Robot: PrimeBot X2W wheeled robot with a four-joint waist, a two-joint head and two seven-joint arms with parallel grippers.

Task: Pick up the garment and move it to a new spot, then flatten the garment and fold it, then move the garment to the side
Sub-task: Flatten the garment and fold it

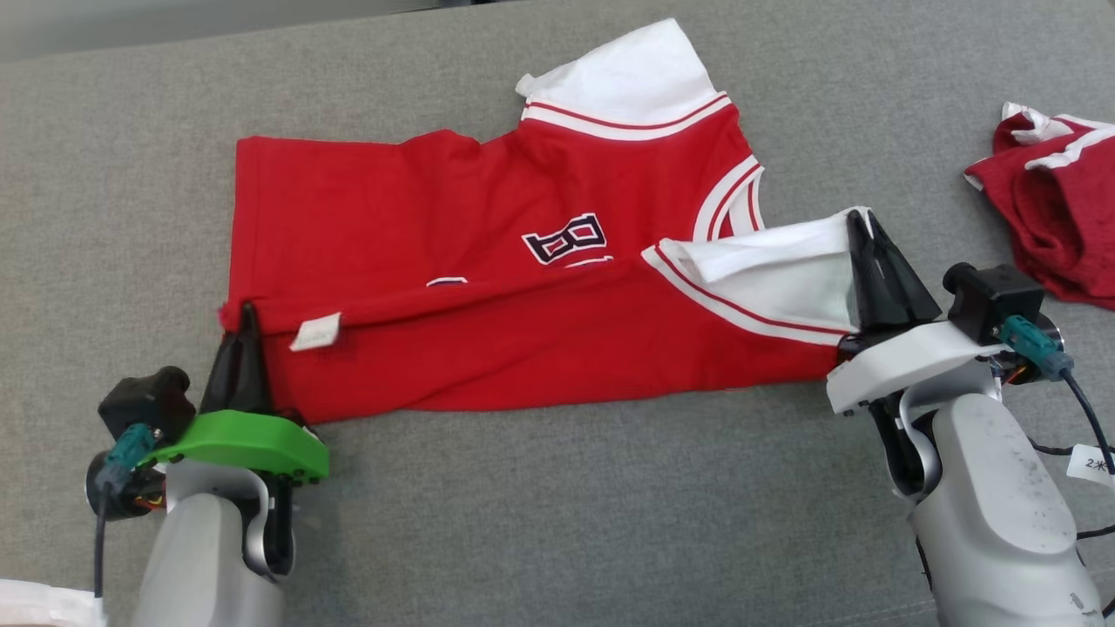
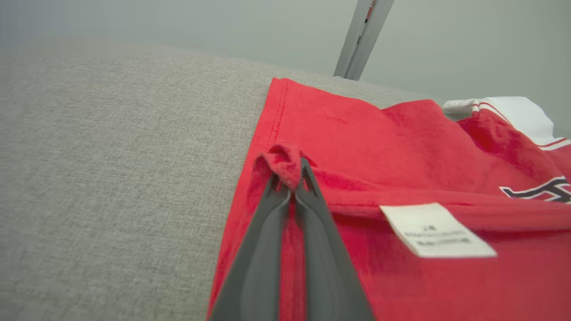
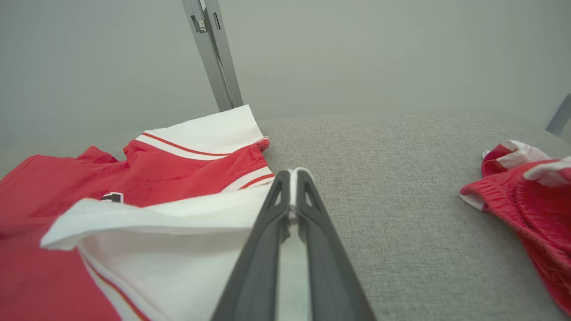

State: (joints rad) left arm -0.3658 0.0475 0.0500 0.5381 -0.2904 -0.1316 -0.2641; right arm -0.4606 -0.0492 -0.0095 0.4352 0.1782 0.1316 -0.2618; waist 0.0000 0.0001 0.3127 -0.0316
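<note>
The red shirt with white sleeves [image 1: 453,226] lies flat in the middle of the grey woven surface [image 1: 557,505], with its near long side folded over the body. The left gripper [image 1: 246,306] is pinched tight on the red hem corner at the left end, and the right gripper [image 1: 865,218] on the edge of the near white sleeve. A crumpled red-and-white cloth [image 1: 1058,226] lies apart at the far right.

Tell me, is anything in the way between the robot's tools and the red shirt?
Nothing is. The left tool is shut on the hem corner of the red jersey, and the right tool is shut on its white sleeve. A crumpled red garment lies apart on the right.
</note>
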